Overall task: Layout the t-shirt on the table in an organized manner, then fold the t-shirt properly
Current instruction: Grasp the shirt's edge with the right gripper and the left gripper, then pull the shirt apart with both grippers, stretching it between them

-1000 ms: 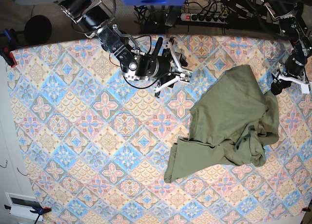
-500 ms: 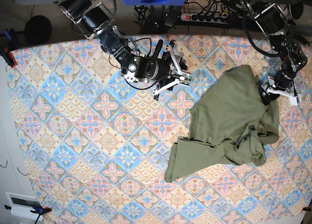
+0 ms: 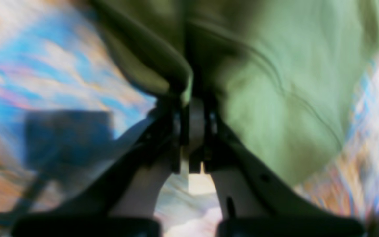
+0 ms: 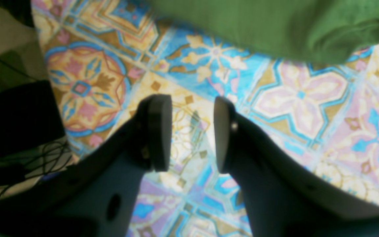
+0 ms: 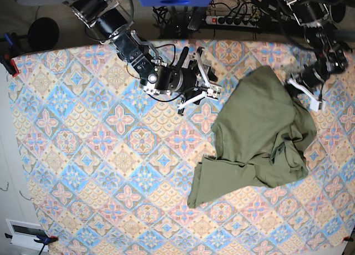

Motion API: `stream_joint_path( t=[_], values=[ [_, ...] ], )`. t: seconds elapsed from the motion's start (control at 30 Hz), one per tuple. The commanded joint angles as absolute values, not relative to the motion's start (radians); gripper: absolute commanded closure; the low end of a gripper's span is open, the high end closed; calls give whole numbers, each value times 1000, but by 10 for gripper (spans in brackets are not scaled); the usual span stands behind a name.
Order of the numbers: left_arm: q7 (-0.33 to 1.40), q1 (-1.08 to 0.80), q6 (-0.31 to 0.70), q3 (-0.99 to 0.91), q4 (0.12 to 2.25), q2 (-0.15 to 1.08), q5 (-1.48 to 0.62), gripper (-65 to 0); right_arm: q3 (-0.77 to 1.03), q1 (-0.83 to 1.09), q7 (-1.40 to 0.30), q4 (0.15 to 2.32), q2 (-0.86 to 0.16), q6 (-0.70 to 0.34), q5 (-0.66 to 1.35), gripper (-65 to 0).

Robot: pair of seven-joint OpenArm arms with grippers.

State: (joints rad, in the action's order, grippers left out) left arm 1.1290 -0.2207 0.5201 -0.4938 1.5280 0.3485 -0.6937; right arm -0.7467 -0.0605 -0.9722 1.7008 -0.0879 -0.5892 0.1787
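The table (image 5: 83, 155) carries a patterned cloth of pink, blue and cream tiles; cables and a power strip (image 5: 236, 19) lie beyond its far edge. The t-shirt (image 5: 260, 138) sits crumpled toward my left side of the table, one flap trailing toward the middle, far from laid flat. My left tool (image 5: 293, 83) is clamped tight on the shirt's far edge; the left wrist view shows olive cloth pinched between the closed fingers (image 3: 176, 131). My right tool (image 5: 208, 88) hangs partly open over bare cloth just beside the shirt, holding nothing; in its wrist view the fingers (image 4: 158, 131) stand apart with pattern visible between them. Risks, as I judge them: the pinch may hold more than one layer, so a pull would drag the bunch rather than spread it; a thin bite could also slip out. Unclear: the left wrist view is blurred, the neck label is not visible, and I cannot tell sleeves from hem.
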Motion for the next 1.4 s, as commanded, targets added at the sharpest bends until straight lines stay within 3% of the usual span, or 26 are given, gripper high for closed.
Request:
stream_joint_path(
  t=[0.0,0.27,0.47,0.6,1.37],
  values=[
    [1106,-231,522,-479,1590,364,-727,0,-725,-81,-955,1709,-77,-587,185,-204],
    [1110,-374,522,-453,1702,366,-768,0,-587,-79,-963,1639,-64,-587,209,-212],
    [1106,-433,529,-460,1702,372,-766,0,-409,-82,-967,1529,-65,-587,536,-320],
    [1106,-453,529,-460,1702,372,-766,0,-378,-82,-984,1415,-65,-587,713,-329],
    [1112,-481,526,-357,1834,369,-780,0,-565,-216,-1115,1290,-68,-587,765,-329]
  ],
)
